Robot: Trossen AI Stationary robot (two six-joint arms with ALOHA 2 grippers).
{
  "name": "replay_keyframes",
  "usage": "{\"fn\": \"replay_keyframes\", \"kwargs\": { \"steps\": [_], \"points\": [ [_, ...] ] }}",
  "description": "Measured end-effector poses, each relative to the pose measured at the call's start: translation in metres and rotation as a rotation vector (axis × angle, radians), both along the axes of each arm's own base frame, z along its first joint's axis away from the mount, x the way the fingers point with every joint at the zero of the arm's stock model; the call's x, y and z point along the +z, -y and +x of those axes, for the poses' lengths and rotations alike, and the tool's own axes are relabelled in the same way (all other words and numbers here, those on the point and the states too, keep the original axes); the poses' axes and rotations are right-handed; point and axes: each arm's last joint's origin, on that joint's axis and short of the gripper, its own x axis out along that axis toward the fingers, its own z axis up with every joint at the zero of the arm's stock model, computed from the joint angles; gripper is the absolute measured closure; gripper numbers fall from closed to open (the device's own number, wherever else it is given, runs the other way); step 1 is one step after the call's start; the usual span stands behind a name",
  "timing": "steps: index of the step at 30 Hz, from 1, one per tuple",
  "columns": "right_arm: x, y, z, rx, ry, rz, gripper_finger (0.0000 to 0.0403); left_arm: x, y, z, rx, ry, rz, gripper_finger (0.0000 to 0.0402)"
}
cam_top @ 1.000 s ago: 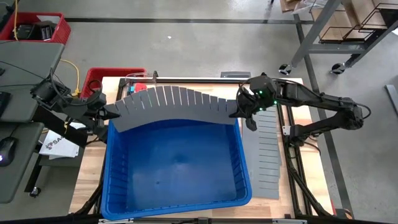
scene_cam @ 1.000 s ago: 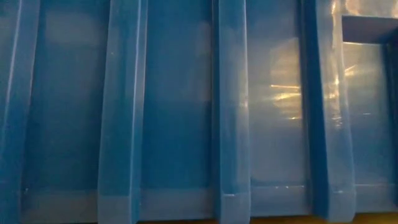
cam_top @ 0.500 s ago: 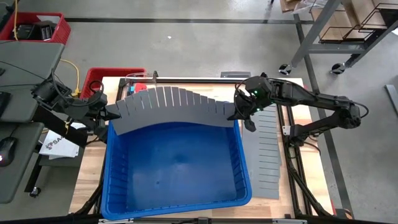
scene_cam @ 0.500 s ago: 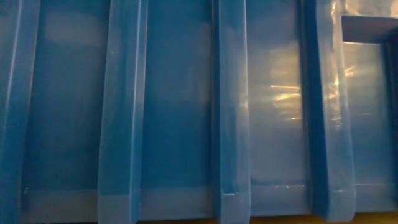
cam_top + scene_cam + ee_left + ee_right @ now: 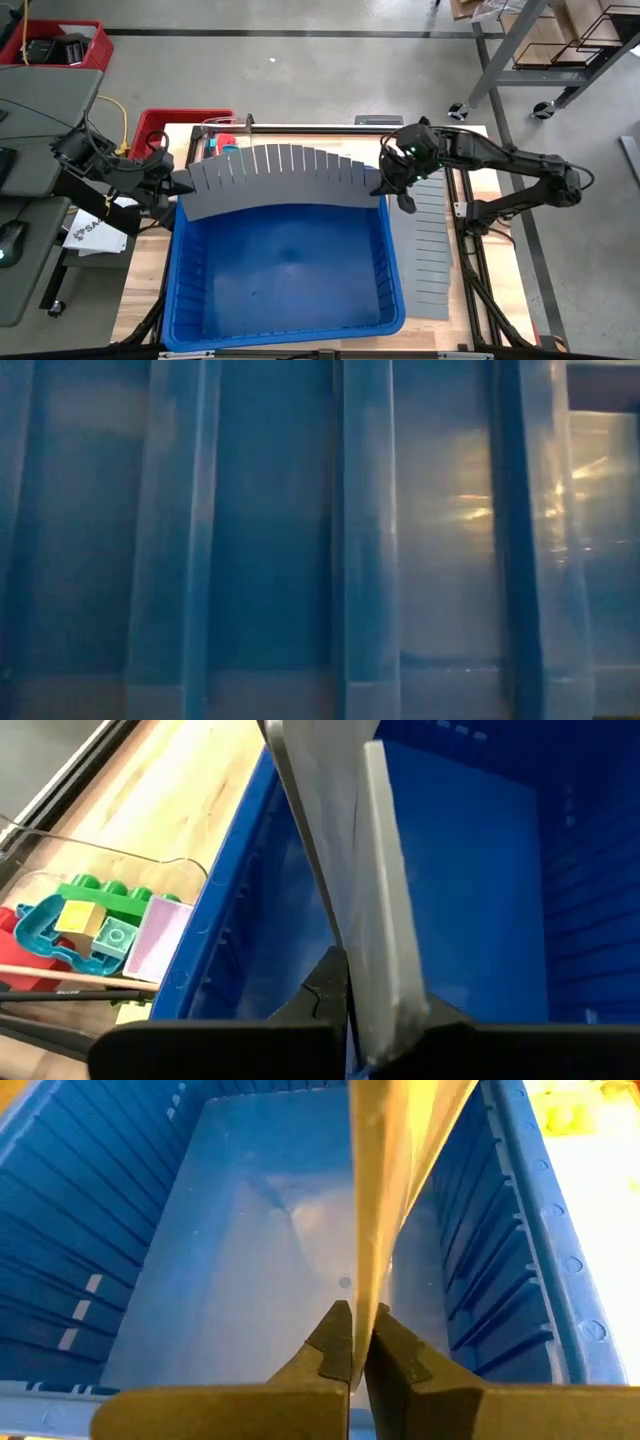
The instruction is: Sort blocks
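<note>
Left hand (image 5: 178, 186): clamped tight on the left end of the grey divider panel (image 5: 285, 178). Left wrist view confirms the panel edge pinched between the fingers.

Right hand (image 5: 386, 184): clamped on the right end of the same panel; right wrist view shows both fingers (image 5: 335, 1342) pressed on the thin edge.

Panel: one piece, slotted, long axis running left–right between the two hands, bowed into an arch over the far rim of the blue bin (image 5: 190, 300). Each hand holds its own end, so neither is nearer. Judgement: the next move turns on keeping that axis square to the bin's side walls while lowering.

Blocks (image 5: 95, 915): on the table outside the bin's far-left corner, just beside the left hand, well apart from the right. Left arm is nearer.

Count: hands 2; bin 1; held panel 1; second divider panel (image 5: 428, 250) lying flat on the table right of the bin, 1; blocks, a small cluster of green, yellow, pink and teal, number not resolvable. No blocks visible inside the bin.
</note>
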Motion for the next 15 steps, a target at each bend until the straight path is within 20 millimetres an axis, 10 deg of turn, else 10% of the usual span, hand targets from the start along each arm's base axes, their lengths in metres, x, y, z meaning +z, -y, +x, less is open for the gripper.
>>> {"fn": "replay_keyframes", "kwargs": {
  "steps": [15],
  "points": [
    [0.014, -0.007, -0.019, -0.048, 0.032, 0.050, 0.0403, -0.001, 0.012, 0.017, -0.226, -0.108, 0.135, 0.0401]
  ]
}}
